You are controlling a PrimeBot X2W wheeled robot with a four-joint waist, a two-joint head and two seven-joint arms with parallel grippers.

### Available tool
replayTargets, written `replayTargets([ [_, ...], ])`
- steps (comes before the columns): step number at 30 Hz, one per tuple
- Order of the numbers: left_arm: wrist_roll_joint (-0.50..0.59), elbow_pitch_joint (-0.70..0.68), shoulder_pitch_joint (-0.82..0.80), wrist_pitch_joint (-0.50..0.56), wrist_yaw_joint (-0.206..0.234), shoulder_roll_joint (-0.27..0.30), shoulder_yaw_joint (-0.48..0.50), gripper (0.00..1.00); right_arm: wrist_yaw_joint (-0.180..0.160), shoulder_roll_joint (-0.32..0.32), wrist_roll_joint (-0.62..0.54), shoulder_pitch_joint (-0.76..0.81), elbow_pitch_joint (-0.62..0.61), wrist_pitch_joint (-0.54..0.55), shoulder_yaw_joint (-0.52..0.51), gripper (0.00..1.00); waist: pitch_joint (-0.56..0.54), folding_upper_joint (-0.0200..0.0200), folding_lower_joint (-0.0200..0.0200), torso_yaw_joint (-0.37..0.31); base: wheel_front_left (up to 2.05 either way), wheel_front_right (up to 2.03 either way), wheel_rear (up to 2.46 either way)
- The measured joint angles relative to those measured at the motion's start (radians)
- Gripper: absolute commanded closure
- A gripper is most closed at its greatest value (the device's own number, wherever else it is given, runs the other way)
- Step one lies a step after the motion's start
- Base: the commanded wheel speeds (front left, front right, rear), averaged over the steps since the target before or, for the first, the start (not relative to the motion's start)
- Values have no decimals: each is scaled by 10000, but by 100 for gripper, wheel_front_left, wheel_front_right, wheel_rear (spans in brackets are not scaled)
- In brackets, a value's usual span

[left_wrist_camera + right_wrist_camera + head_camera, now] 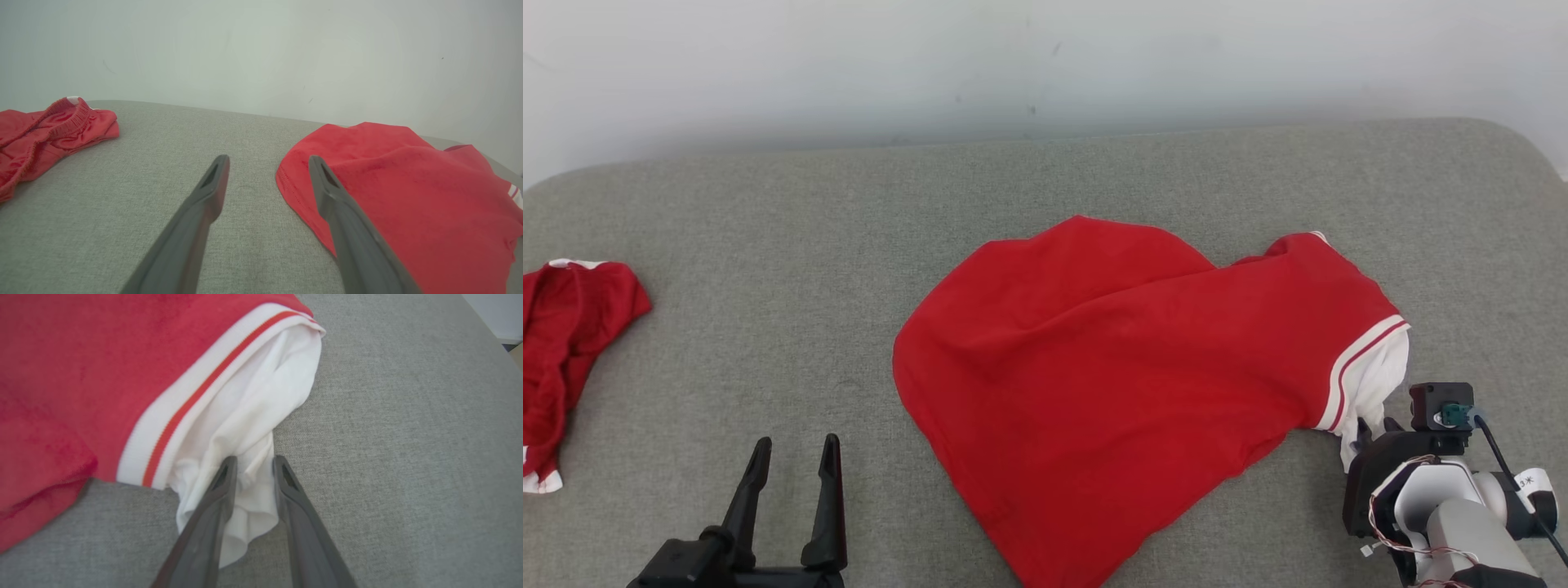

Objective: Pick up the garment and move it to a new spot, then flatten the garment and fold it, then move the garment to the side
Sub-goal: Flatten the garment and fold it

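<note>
A grey woven surface (768,245) runs across the whole head view, rounded at its far corners, with a pale wall (1045,65) behind it. The garment (1111,367) lies on this surface, right of centre, and is by far the largest thing there. It is a bright red top, spread in a loose, lopsided shape with soft folds running across it. Its near hem comes to a point at the bottom edge of the view. At its right end is a white ribbed band with a thin red stripe (192,396), and white cloth (261,388) spills out from under that band onto the grey.

A second red piece (564,327), smaller and crumpled, lies at the far left, well apart from the garment, and shows a ribbed edge and a bit of white.

The left gripper (796,445) hangs low over bare grey, just left of the garment's near edge. Its two dark fingers are spread wide with nothing between them.

The right gripper (255,461) sits at the garment's right end. Its fingers stand close together, with a bunched fold of the white cloth filling the gap and touching both. Whether they actually clamp that fold I cannot tell.
</note>
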Motion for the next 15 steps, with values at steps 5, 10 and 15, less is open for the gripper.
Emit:
replayTargets([
  [5,-21,0,0,2,2,-2,-4,0,-2,-8,10,2,-29,-6,140,69,-4,0,0,47,0,0,0],
  [10,-56,8,15,2,17,-4,13,0,0,10,-6,12,-73,-31,226,94,-63,0,1,51,0,0,0],
  [15,-73,21,53,2,36,-8,21,0,2,50,-58,29,-265,-125,339,100,-179,0,0,7,0,0,0],
])
